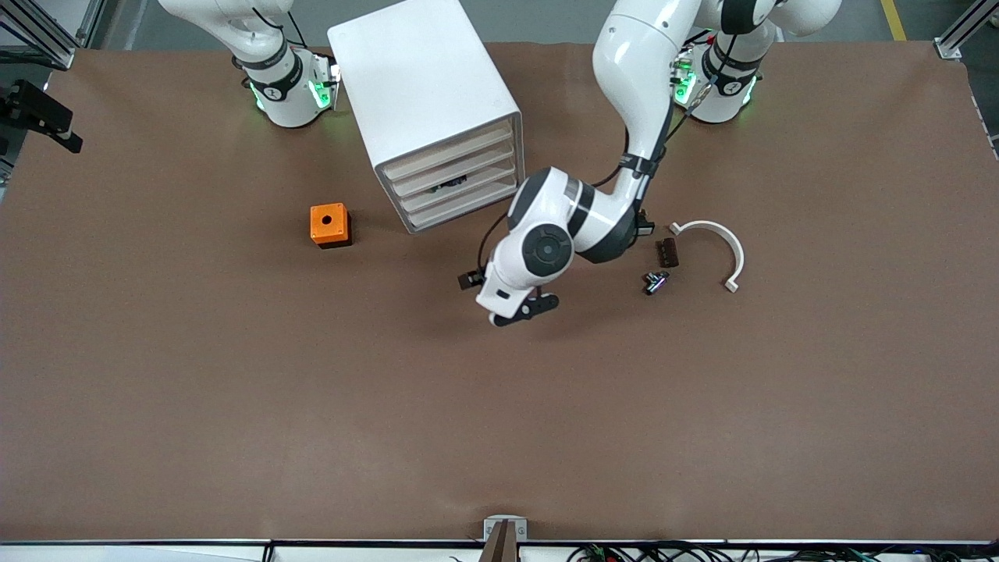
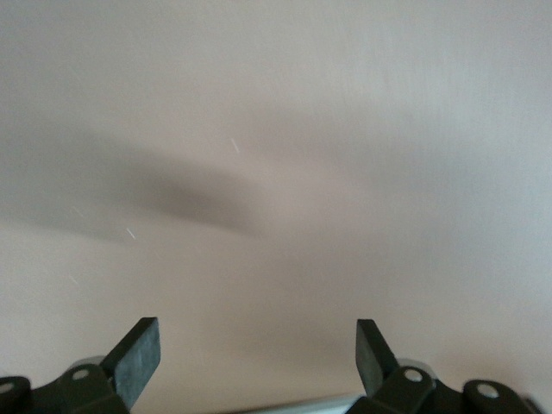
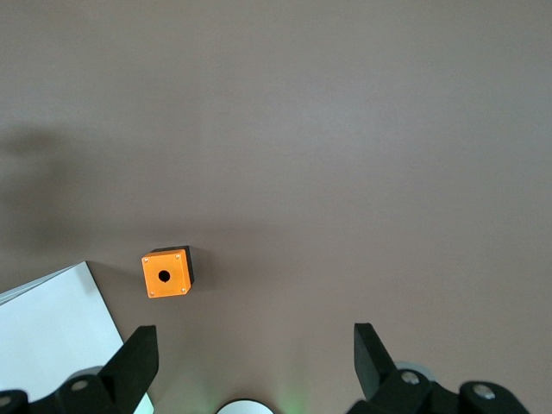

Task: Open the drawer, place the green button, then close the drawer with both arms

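Observation:
The white cabinet stands toward the robots' end of the table, and its third drawer from the top is shut. The button, tiny with a green cap, lies on the table toward the left arm's end. My left gripper hangs open over bare table between the cabinet's front and the button, with nothing between its fingers. My right gripper is open and empty, high over its own base. It is at the left edge of the front view. Neither wrist view shows the button or the drawer.
An orange box with a hole sits beside the cabinet toward the right arm's end; the right wrist view shows the box and a cabinet corner. A small dark component and a white curved piece lie by the button.

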`<state>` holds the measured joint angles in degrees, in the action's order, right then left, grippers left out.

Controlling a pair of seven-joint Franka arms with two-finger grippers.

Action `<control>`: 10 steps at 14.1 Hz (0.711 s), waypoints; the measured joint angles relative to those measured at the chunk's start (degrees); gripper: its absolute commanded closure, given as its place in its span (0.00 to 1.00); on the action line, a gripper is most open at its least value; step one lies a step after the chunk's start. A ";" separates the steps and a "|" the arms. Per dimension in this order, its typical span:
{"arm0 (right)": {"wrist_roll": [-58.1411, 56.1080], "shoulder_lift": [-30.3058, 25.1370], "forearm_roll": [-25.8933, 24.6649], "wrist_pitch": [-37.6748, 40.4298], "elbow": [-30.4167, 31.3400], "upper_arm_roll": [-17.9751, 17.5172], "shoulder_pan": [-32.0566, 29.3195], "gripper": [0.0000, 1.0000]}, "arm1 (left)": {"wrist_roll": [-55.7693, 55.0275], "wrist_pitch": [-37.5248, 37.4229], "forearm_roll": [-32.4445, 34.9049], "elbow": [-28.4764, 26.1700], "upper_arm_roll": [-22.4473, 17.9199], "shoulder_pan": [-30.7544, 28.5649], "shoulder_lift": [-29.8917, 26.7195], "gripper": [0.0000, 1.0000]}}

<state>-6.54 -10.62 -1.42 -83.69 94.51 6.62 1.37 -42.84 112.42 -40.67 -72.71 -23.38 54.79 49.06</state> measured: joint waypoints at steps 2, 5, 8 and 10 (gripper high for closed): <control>0.00 0.00 0.00 0.07 0.20 0.12 -0.42 0.00 | 0.03 -0.02 1.28 -0.02 -1.66 -1.92 -0.03 0.00; 0.00 -0.01 0.00 0.35 0.33 0.38 -1.07 0.00 | 0.03 -0.03 8.23 -0.04 -1.93 -6.48 -0.04 0.00; 0.00 -0.14 0.00 0.63 0.33 0.44 -1.10 0.00 | 0.16 -0.03 13.04 0.00 -1.77 -11.71 -0.14 0.00; 0.00 -0.17 0.01 0.63 0.33 0.42 -1.10 0.00 | 0.47 -0.07 13.12 0.07 -0.19 -15.09 -0.67 0.00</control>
<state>-6.55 -10.79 -1.41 -83.06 94.84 7.05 0.27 -42.37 112.35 -27.56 -72.64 -23.57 39.70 48.39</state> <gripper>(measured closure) 0.000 0.000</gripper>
